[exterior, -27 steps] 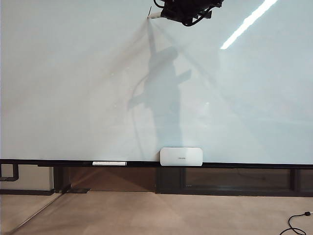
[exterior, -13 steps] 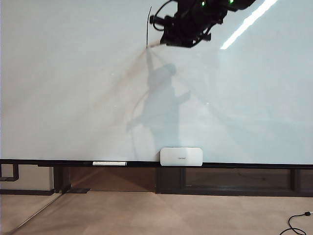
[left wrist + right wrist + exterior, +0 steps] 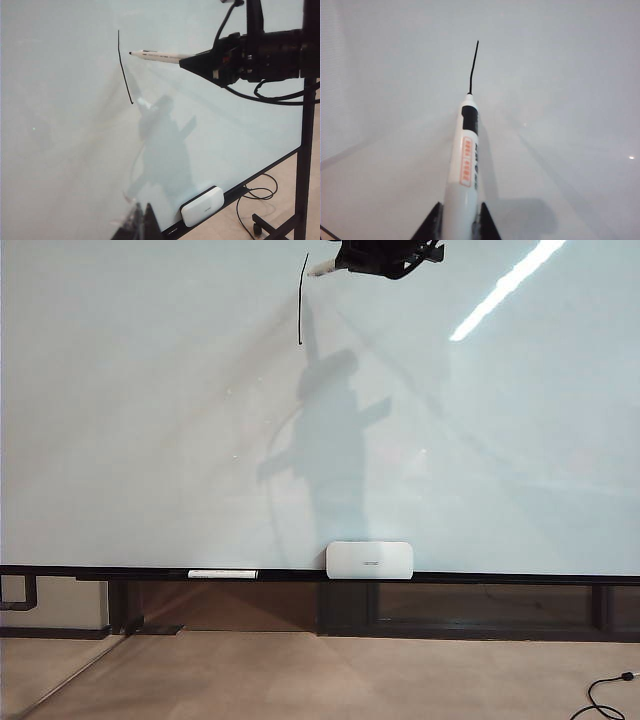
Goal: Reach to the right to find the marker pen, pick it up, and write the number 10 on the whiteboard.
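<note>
The whiteboard [image 3: 150, 440] fills the view. One thin black stroke, the "1" [image 3: 302, 300], runs down its upper middle; no "0" shows. At the top edge of the exterior view, my right gripper [image 3: 340, 262] is shut on the marker pen [image 3: 320, 269], whose pale tip points left just right of the stroke's upper part. The left wrist view shows that pen [image 3: 160, 56] level beside the stroke [image 3: 122, 65]. In the right wrist view the pen [image 3: 465, 175] sits between the jaws of the right gripper [image 3: 460, 227]. My left gripper [image 3: 142, 227] is shut and empty, about level with the right one.
A white rounded box [image 3: 369, 560] and a long white marker [image 3: 222, 574] rest on the dark rail [image 3: 500, 578] along the board's lower edge. A black cable [image 3: 605, 695] lies on the floor at the right. A black stand post [image 3: 305, 150] rises beside the board.
The right gripper drew the stroke downward, lengthening it from a short mark, then rose back to the top edge. The pen now points just right of the stroke's upper part.
</note>
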Motion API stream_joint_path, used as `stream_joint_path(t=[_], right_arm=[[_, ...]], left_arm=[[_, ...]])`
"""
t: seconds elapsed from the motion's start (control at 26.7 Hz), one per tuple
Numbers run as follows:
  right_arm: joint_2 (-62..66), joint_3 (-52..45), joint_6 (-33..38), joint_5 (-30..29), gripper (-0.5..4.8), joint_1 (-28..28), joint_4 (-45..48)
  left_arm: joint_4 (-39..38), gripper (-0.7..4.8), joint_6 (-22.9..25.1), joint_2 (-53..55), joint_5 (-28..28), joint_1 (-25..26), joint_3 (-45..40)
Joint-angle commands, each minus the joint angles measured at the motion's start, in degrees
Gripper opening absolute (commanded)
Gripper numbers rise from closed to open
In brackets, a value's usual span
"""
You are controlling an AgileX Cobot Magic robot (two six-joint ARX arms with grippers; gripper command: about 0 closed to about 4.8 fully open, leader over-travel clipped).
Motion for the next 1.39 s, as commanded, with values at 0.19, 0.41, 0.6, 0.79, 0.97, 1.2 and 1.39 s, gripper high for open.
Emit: stream_joint_path(t=[0.19,0.41,0.6,0.79,0.97,1.2,1.39], right_arm=[[0.11,-0.02,-0.96,3.19,-0.02,-0.07,4.42],[0.11,0.33,-1.03,4.11,-0.02,-0.28,5.92],[0.17,3.28,-0.90,4.07,-0.02,-0.31,6.10],[0.42,4.39,-1.27,4.07,-0.02,-0.33,2.93],[0.66,4.39,-2.19,4.72,-0.02,-0.35,2.67],[0.68,4.39,-1.16,4.94,-0.02,-2.32,2.23],[1.03,4.37,-0.79,4.94,-0.02,-2.36,0.44]], left_arm=[[0.74,-0.06,-0.13,-0.24,4.11,0.07,0.26],[-0.79,-0.06,-0.22,-0.20,4.35,0.07,0.24],[-1.73,-0.06,-0.17,0.15,4.39,0.07,0.22],[-1.22,-0.06,-0.37,0.15,5.09,0.07,0.22],[-1.16,-0.06,-0.20,0.15,3.69,0.07,0.22],[-0.52,-0.06,-0.15,0.15,4.00,0.07,0.24],[-0.48,-0.06,-0.24,0.15,4.11,0.07,0.24]])
